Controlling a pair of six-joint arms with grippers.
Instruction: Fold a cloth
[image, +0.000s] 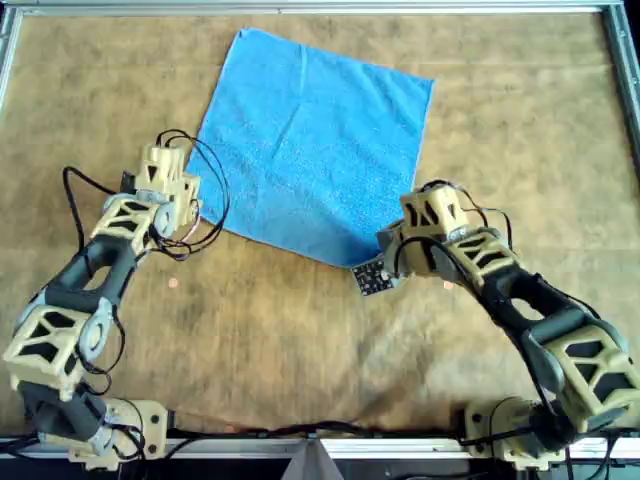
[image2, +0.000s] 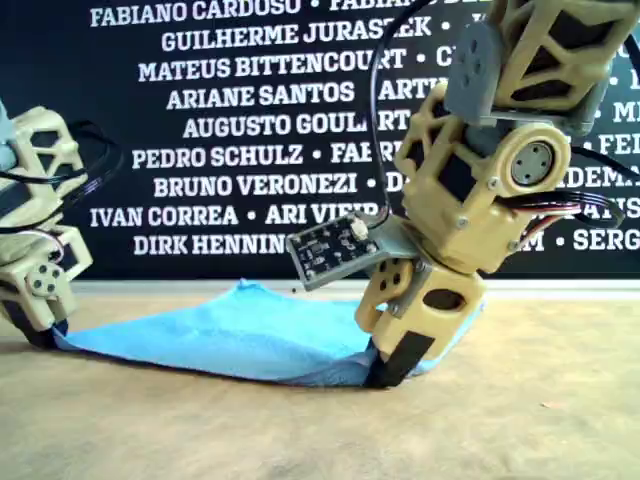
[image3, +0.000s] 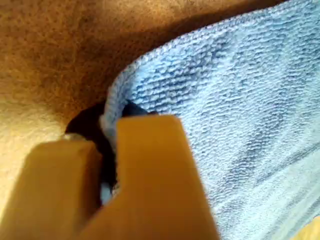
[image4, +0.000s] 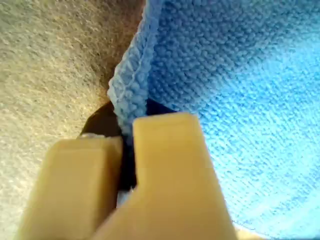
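So the cloth is laid out mostly flat on the brown table, turned like a diamond toward the far side in the overhead view. My first gripper is closed tight on a corner of it, hem pinched between the jaws, and my second gripper is clamped on another corner the same way. I honestly can't match wrist cams to arms here, both just show blue terry at the jaws. In the overhead view one arm sits at the cloth's left corner, the other at the near corner.

What worries me: both bites look shallow, basically just the stitched edge. If I lift or drag fast, a corner could slip out and I'd guess the fold goes lopsided. The fuzzy fabric probably drags on the table surface too, so the far half may slide along instead of staying put. Also the little circuit board hanging off one arm sits well up, just off the cloth's near edge, and could snag it.

Room-wise I'm fine I think: bare table near the arm bases, and some between the far corner and the metal frame, though that far corner is close to the rail.
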